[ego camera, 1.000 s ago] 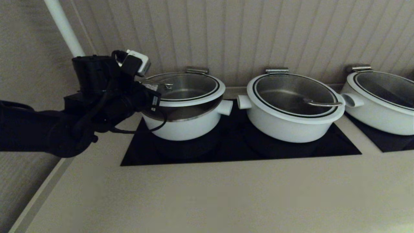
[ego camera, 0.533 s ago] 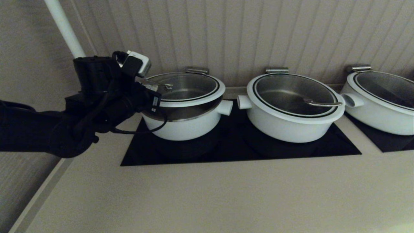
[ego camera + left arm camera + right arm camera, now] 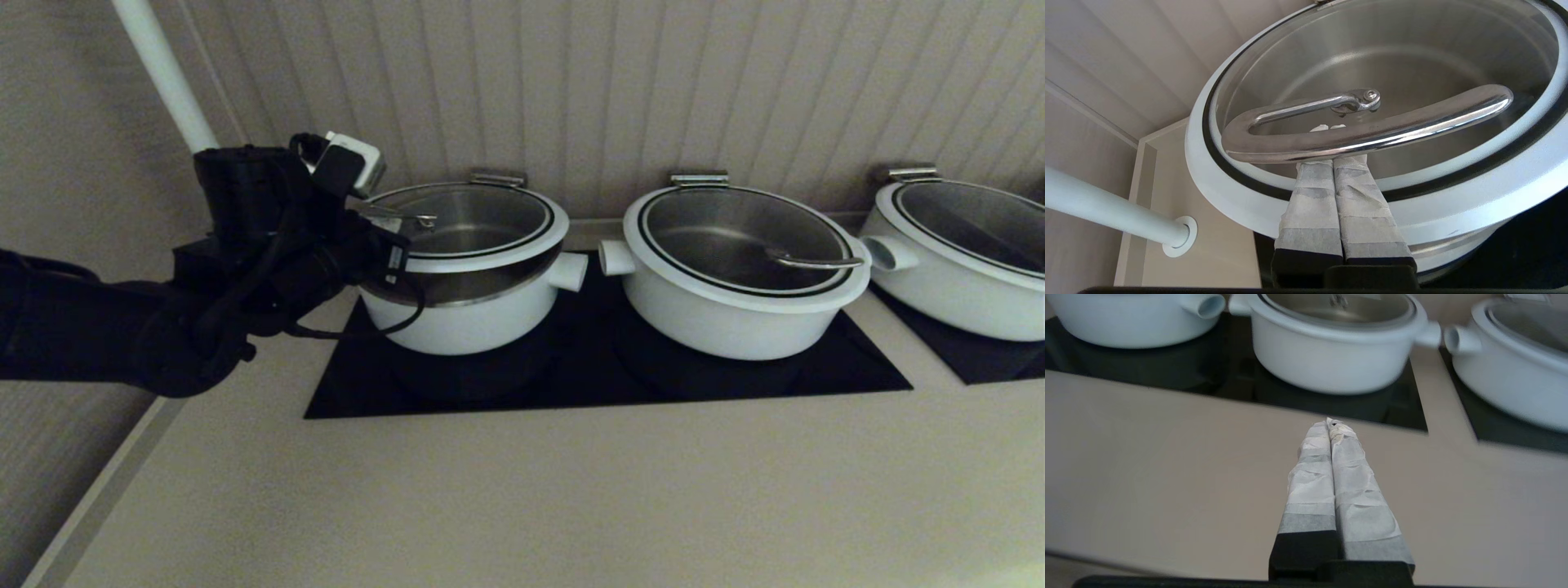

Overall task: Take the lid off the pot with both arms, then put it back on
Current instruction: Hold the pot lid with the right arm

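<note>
- Worktop (image 3: 522,498): beige, flat, w/ black cooktop panel (image 3: 604,380) set into it.
- Middle pot (image 3: 735,273): wide, shallow, white, glass lid on; sits on that panel.
- Far-right pot (image 3: 963,253): same type, lid on, on a 2nd black panel (image 3: 1000,359), partly cut off by the edge.
- White pole (image 3: 163,73): slants up at back left.
- Ribbed beige wall (image 3: 653,82) behind the pots.

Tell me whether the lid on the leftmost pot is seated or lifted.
Lifted and tilted. The lid hangs above the pot, showing a band of steel wall beneath its rim, with the shut left gripper hooked under its handle.
</note>
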You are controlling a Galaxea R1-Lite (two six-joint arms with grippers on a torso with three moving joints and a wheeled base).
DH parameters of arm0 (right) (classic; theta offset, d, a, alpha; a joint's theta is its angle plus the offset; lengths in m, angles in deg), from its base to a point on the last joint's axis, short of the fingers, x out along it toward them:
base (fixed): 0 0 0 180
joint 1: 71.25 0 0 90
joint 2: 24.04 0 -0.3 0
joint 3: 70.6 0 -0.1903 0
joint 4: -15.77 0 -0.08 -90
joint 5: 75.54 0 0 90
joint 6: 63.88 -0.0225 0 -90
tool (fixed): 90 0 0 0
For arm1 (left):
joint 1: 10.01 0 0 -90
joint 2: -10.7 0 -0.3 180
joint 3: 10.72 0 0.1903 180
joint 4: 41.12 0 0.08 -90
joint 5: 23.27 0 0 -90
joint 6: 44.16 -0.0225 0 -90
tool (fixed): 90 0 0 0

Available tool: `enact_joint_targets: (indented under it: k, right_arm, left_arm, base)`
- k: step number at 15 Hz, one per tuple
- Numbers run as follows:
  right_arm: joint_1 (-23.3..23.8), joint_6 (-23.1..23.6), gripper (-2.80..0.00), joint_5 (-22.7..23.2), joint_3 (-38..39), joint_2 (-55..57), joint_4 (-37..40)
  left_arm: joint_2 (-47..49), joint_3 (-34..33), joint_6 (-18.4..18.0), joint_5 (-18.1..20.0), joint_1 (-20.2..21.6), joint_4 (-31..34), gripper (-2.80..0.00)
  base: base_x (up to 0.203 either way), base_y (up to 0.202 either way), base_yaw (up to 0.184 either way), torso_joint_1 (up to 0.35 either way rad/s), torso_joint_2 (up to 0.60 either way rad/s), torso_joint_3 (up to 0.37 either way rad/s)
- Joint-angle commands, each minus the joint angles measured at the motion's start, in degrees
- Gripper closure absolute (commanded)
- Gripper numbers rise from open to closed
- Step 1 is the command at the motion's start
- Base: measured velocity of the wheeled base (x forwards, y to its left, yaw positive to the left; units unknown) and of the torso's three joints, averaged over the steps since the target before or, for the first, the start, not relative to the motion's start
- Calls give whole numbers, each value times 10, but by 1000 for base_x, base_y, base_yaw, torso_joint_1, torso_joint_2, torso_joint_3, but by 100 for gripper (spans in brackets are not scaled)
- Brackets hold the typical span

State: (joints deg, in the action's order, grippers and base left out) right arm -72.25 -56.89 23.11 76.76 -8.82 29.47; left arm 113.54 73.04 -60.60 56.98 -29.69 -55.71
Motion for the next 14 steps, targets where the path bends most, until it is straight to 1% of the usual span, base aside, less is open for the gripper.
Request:
enact_joint_targets:
  k: [1,2,5,8,10,12,14]
  right_arm:
    - [-13,18,0,15,-27,124,-40]
    - [-16,32,0,32,-37,161,-61]
    - [-19,82,0,104,-68,257,-111]
    - [-20,136,0,169,-102,317,-124]
    - [-21,161,0,212,-124,353,-124]
    - [-41,172,0,235,-137,380,-125]
    - [-81,173,0,237,-146,403,-125]
  left_arm:
    - [4,1,-1,-1,0,-2,0]
    - [4,1,-1,-1,0,-2,0]
    - [3,1,-1,-1,0,-2,0]
    - [4,2,-1,-1,0,-2,0]
    - [5,3,-1,-1,0,-1,0]
    - [6,6,-2,-1,0,1,0]
    - [10,22,-2,-1,0,2,0]
  base:
    - [0,0,0,0,0,0]
    - [0,0,0,0,0,0]
    - [0,0,0,0,0,0]
    - [0,0,0,0,0,0]
    - [0,0,0,0,0,0]
    - [0,0,0,0,0,0]
    - [0,0,0,0,0,0]
